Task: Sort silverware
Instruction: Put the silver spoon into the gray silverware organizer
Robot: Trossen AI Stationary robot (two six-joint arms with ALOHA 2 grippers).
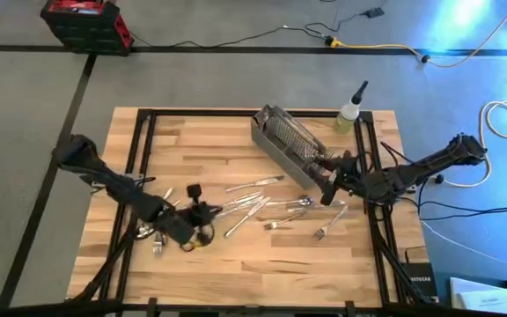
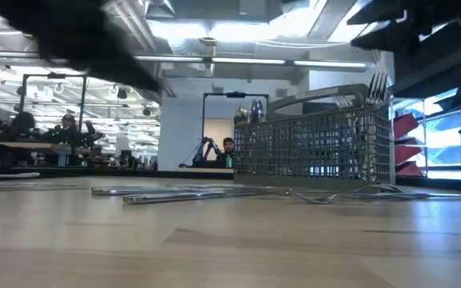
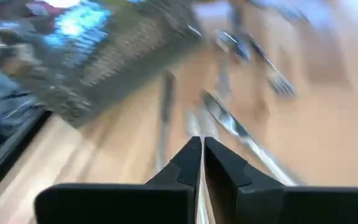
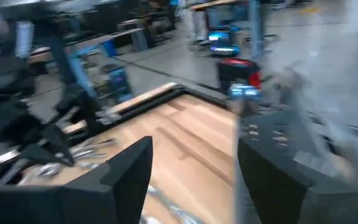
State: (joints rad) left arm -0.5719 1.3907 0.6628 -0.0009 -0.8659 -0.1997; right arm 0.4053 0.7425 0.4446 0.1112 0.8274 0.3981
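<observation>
I see the left gripper [image 3: 202,155] pinched narrow over loose silverware [image 1: 258,204]. Right gripper [image 4: 194,165] spread wide beside the mesh basket [image 1: 284,136].

We see bare counter [image 1: 262,273] along the near edge and across the far-left part, open for passage. The middle is littered with silverware [image 1: 262,204]. A mesh basket [image 1: 287,138] lies slanted at the far right, a bottle [image 1: 349,114] just beside it. Both arms crowd the counter's sides.
</observation>
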